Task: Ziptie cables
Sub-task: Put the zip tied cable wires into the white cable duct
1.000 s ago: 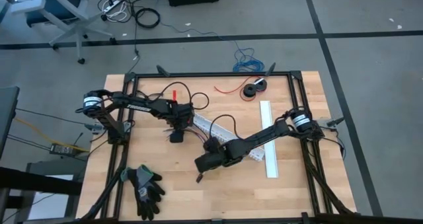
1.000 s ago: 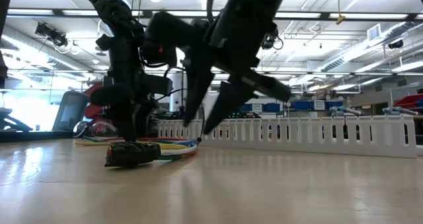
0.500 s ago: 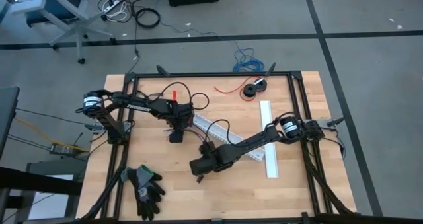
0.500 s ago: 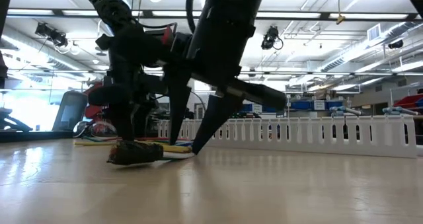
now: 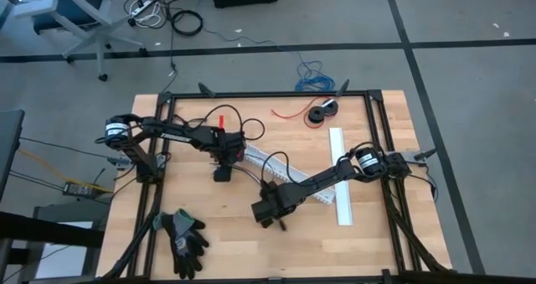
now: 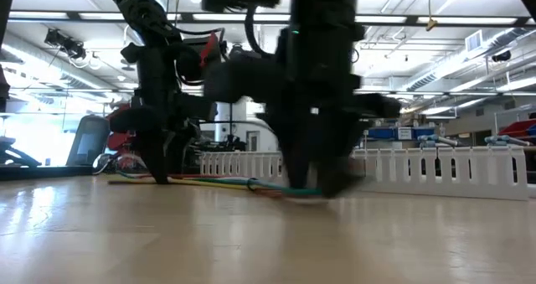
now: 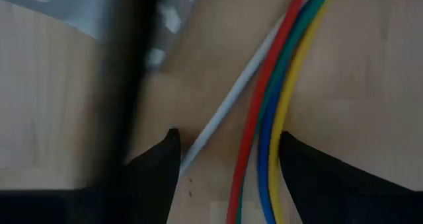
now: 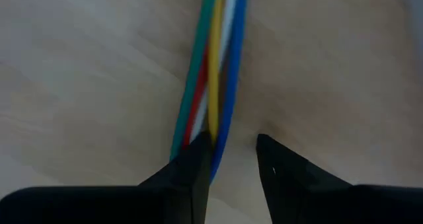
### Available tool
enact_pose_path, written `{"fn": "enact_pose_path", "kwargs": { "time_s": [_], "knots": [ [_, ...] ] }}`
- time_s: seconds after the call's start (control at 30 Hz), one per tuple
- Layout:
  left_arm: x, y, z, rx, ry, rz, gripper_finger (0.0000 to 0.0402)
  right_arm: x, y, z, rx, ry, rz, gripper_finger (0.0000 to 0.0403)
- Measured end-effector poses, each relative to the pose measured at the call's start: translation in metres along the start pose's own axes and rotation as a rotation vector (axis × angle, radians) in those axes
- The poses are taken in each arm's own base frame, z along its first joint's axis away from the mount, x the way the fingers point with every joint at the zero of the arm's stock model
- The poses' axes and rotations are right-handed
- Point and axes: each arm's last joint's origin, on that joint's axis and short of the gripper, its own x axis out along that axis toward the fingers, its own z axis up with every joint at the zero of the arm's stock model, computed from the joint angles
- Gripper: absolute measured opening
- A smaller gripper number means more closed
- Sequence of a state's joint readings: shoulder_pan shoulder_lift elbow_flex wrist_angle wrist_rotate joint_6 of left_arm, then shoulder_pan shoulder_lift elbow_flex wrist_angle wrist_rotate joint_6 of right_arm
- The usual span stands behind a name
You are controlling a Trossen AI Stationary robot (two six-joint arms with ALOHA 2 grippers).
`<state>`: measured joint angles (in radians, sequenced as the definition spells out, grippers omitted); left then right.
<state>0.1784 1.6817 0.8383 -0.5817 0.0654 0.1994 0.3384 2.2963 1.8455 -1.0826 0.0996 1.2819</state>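
In the high view the left gripper (image 5: 223,168) is seen at centre-left of the table and the right gripper (image 5: 270,212) lower, near the middle, with the cables (image 5: 248,178) stretched between them (writing can be seen on the left arm). In the low view the cables (image 6: 219,183) lie flat on the wood. In the wrist views the left fingers (image 7: 157,164) are spread around the cables (image 7: 266,118); whether the right fingers (image 8: 192,166) pinch the cables (image 8: 213,78) cannot be told.

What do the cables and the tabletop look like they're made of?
The cables: thin wires in smooth, glossy sleeves, probably plastic, judging by their solid green, red, yellow, white and blue colours and soft sheen. The tabletop: pale wood, going by the plank seams and grain; matte to lightly sealed finish.
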Motion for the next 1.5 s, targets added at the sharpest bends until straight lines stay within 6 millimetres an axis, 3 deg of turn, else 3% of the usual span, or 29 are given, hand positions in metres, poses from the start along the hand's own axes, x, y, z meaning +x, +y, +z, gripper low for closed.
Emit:
{"fn": "enact_pose_path", "kwargs": {
  "time_s": [0.33,0.53,1.07,1.5],
  "knots": [
    [0.001,-0.016,0.000,-0.019,0.035,-0.002,0.0262,-0.027,-0.003,-0.007,-0.061,-0.039,0.037,0.0111],
    [0.000,-0.017,0.000,-0.020,0.035,0.003,0.0262,-0.041,0.004,-0.011,0.010,-0.068,0.142,0.0112],
    [0.000,-0.017,0.000,-0.019,0.033,0.012,0.0262,-0.033,0.004,-0.027,0.082,-0.073,0.114,0.0112],
    [0.000,-0.017,0.001,-0.019,0.032,0.014,0.0262,-0.011,0.002,-0.033,0.110,-0.025,0.150,0.0112]
  ]
}}
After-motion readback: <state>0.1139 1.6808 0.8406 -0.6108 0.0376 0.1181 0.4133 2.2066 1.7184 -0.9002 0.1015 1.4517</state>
